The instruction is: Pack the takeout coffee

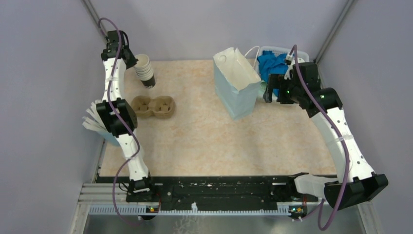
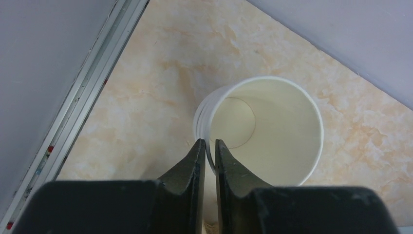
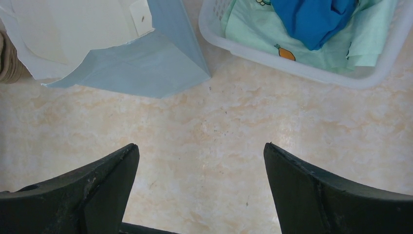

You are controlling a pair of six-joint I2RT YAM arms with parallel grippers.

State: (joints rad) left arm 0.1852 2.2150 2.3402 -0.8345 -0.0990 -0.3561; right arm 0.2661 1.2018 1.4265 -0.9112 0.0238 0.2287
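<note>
- My left gripper (image 2: 209, 145) is up near the far left corner of the desk (image 1: 204, 141). Its jaws are narrow and pinch the rim of the top cup (image 2: 272, 122), a paper cup that is cream inside. One finger is inside the rim and one is outside.
- That cup sits in a stack of paper cups (image 1: 144, 69) with no lids. The rims are white and the bottom end is black. The stack leans over. I cannot tell if its bottom end touches the desk.
- I see no takeout coffee with a white lid in these views.
- A brown cardboard cup tray (image 1: 153, 106) with two round holes lies on the left side of the desk. It is a little nearer to me than the stack and apart from it.
- A light blue paper bag (image 1: 237, 85) stands upright with its top open. It is in the far half of the desk, a bit right of the middle.
- A white plastic basket (image 3: 360, 78) sits in the far right corner, near the bag. A blue cloth (image 3: 311, 17) and a pale green cloth (image 3: 243, 24) lie in it.
- My right gripper (image 3: 200, 146) hangs over bare desk, near the bag and the basket. Its jaws are wide apart and hold nothing.
</note>
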